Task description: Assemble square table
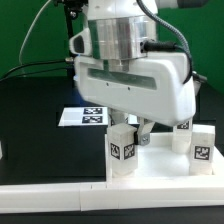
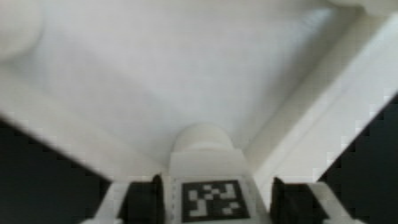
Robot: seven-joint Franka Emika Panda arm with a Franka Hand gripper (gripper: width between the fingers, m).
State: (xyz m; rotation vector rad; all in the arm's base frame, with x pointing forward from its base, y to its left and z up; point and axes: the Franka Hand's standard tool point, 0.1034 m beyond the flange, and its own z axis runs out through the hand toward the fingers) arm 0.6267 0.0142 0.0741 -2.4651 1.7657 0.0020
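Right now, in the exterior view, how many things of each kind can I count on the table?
Legs: 4 visible
Square plate: 1
Marker board: 1
Border rail: 1
Total: 7

Four legs stand on the square plate (image 1: 160,165): two (image 1: 121,152) at the plate's left in the exterior view, two (image 1: 200,147) at its right; the marker board (image 1: 85,116) lies behind.

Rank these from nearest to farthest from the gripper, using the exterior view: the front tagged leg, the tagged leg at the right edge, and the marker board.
1. Front tagged leg, just below the gripper.
2. Right-edge leg, at the exterior view's right.
3. Marker board, behind, toward the exterior view's left.
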